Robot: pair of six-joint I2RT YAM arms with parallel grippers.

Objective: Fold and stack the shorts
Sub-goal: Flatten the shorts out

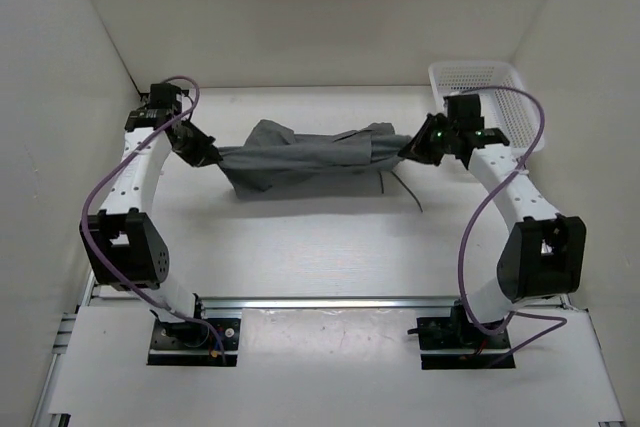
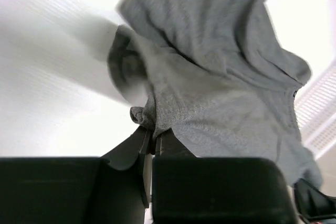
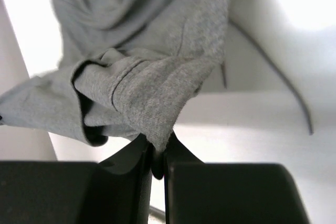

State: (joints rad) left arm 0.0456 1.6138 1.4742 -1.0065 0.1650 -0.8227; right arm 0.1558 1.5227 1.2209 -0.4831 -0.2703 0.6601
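Observation:
The grey shorts [image 1: 300,159] hang stretched between my two grippers above the middle of the table, their lower edge sagging onto it. My left gripper [image 1: 212,155] is shut on the left end of the shorts [image 2: 210,77]. My right gripper [image 1: 408,149] is shut on the right end of the shorts [image 3: 142,87]. A thin drawstring [image 1: 405,190] trails from the right end onto the table; it also shows in the right wrist view [image 3: 273,72].
A white mesh basket [image 1: 490,97] stands at the back right, just behind my right arm. White walls close in the table on the left, back and right. A purple cable loops along each arm.

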